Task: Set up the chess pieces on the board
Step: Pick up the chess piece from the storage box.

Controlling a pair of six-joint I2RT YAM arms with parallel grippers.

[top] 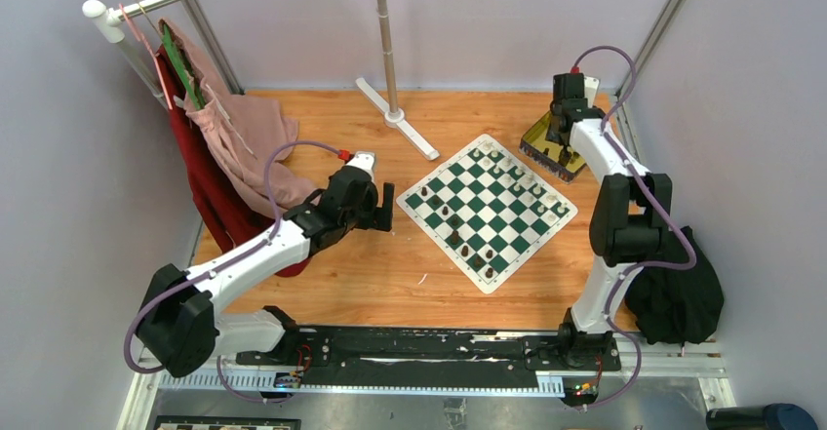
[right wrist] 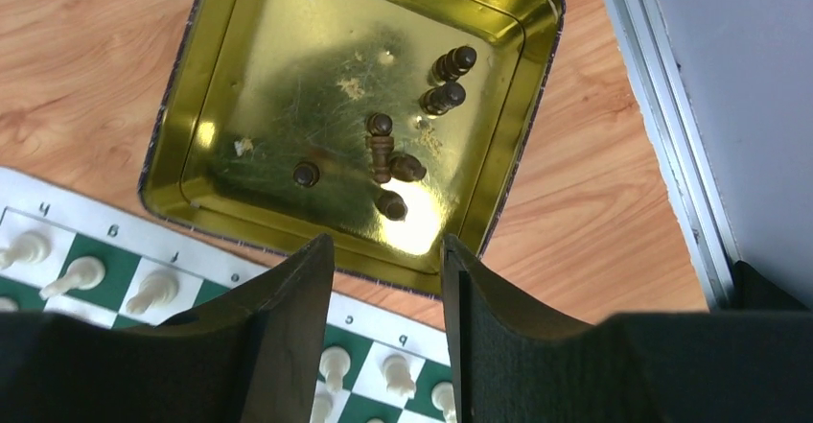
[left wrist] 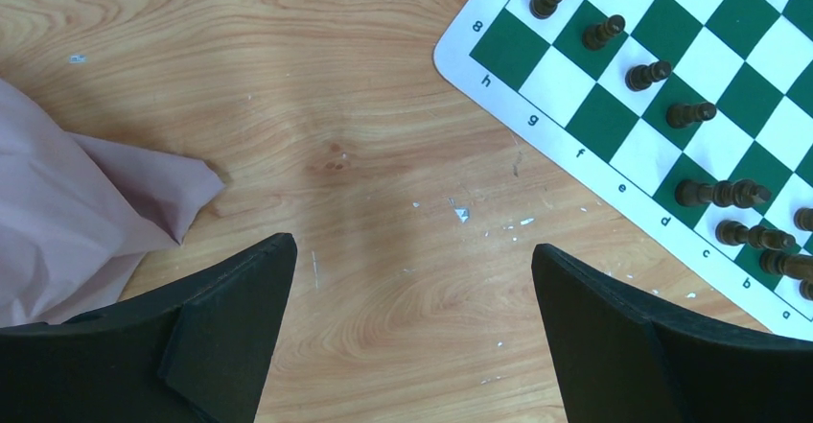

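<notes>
A board [top: 485,199] of dark green and white checks with a thin white border, dark brown chess pieces [left wrist: 649,75], cream chess pieces [right wrist: 77,275], a shiny gold tin [right wrist: 288,78], a warm orange-brown wood-grain table [left wrist: 364,106], a dusty pink cloth [left wrist: 77,202] and a deep red cloth [top: 205,196].

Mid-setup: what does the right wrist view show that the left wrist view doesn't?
Only right wrist: the gold tin holding loose dark pieces, white pieces on the board, the right gripper open above the tin's near rim. Only left wrist: dark pieces along the board's edge, a pink cloth, the left gripper wide open over the wooden table. Both: the board's lettered border and the table.
</notes>
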